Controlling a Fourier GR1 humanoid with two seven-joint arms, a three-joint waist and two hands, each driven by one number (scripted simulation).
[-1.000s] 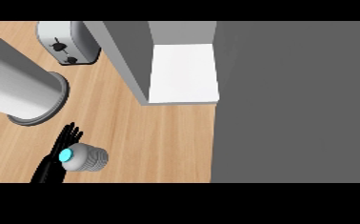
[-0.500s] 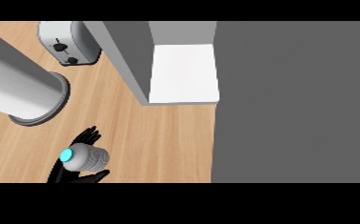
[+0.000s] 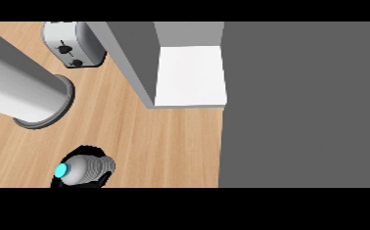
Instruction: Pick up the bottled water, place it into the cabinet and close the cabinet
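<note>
Black fingers (image 3: 85, 151) curl round the bottled water (image 3: 83, 169), clamped on it at the counter's (image 3: 166, 141) near edge. Its long axis points up toward the viewer, turquoise cap uppermost. Which hand this is, I cannot tell. Up and right of the fingers, well apart, the cabinet (image 3: 189, 75) stands open.

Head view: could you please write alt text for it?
A black hand curls its fingers round a bottled water with a blue cap, low on the wooden counter. Above stand a toaster, a grey cylinder and an open cabinet.
</note>
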